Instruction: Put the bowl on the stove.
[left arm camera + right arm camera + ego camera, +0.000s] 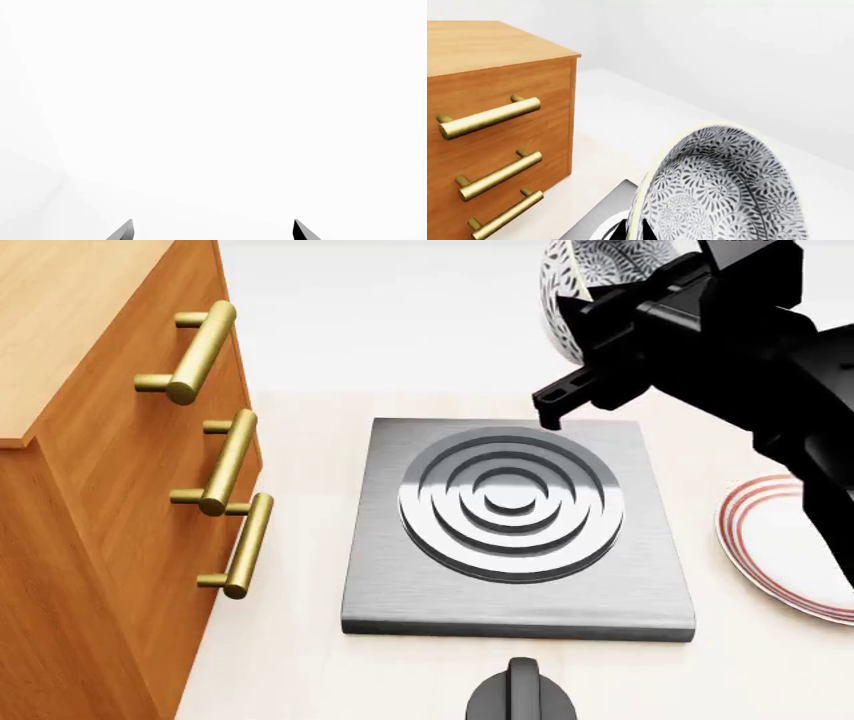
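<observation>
The bowl (583, 280), white with a grey-black floral pattern, hangs tilted on its side in the air above the far right edge of the stove (400, 580). My right gripper (635, 231) is shut on the bowl's rim (714, 185), one finger inside and one outside. The stove is a square dark-grey slab with a ringed burner (511, 502); a corner of it shows in the right wrist view (602, 220). My left gripper (213, 229) is open and empty, facing only white wall; it is out of the head view.
A wooden drawer cabinet (94, 440) with brass handles (227, 460) stands left of the stove, also in the right wrist view (500, 125). A white plate with red rim rings (774, 550) lies to the right. A black knob (522, 695) sits in front of the stove.
</observation>
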Tool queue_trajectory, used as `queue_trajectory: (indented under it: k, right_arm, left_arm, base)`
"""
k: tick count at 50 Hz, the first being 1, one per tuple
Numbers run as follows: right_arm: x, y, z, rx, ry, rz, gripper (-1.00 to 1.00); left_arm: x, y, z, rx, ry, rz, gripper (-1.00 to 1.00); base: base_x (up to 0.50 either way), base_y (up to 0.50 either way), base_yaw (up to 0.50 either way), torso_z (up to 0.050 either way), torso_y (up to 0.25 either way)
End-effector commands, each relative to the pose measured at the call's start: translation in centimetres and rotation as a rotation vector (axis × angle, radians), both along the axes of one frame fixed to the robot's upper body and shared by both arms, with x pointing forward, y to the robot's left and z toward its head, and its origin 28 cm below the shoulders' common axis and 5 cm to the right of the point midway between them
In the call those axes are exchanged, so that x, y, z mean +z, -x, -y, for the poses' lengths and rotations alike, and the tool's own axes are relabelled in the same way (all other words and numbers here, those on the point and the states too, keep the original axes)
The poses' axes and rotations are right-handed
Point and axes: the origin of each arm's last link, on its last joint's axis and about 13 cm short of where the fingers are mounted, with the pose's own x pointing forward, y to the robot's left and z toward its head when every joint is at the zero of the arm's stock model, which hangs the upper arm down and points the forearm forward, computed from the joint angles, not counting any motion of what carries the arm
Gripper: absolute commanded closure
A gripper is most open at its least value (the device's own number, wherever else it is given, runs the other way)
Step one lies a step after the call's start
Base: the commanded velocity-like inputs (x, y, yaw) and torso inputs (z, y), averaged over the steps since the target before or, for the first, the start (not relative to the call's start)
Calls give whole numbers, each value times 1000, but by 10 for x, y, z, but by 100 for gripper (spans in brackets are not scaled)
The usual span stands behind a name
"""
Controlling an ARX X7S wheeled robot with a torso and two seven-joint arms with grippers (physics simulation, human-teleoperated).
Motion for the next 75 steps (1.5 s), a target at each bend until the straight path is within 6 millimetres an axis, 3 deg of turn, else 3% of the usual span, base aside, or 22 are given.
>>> queue_trajectory:
  k: [1,9,27,32,36,40,75]
  right_arm:
    - [1,-3,-15,66,-27,39,100]
    - [-8,17,-11,112,-13,67,100]
    - [-8,18,-11,112,-13,67,100]
    - [-4,-14,-19,152,15,62,100]
    - [2,-51,-27,180,34,87,100]
    - [-6,-72,-25,156,-15,48,100]
    - [-29,-72,-43,67,-80,-82,100]
  left_arm:
    - [1,0,-2,26,-3,26,-100]
    - [0,0,-2,24,-4,24,-100]
    - [0,0,-2,24,-4,24,-100]
    - [0,-1,-2,25,-1,20,-100]
    - [0,-2,-3,25,0,19,-100]
    - [1,-2,-3,28,3,20,-100]
    - [-2,-5,-2,70,-14,7,-100]
  base:
    - [0,0,0,0,0]
    - [0,0,0,0,1]
    - [0,0,0,0,0]
    - [0,0,0,0,2]
    - [0,0,0,0,0]
    - [0,0,0,0,0]
    - [0,0,0,0,1]
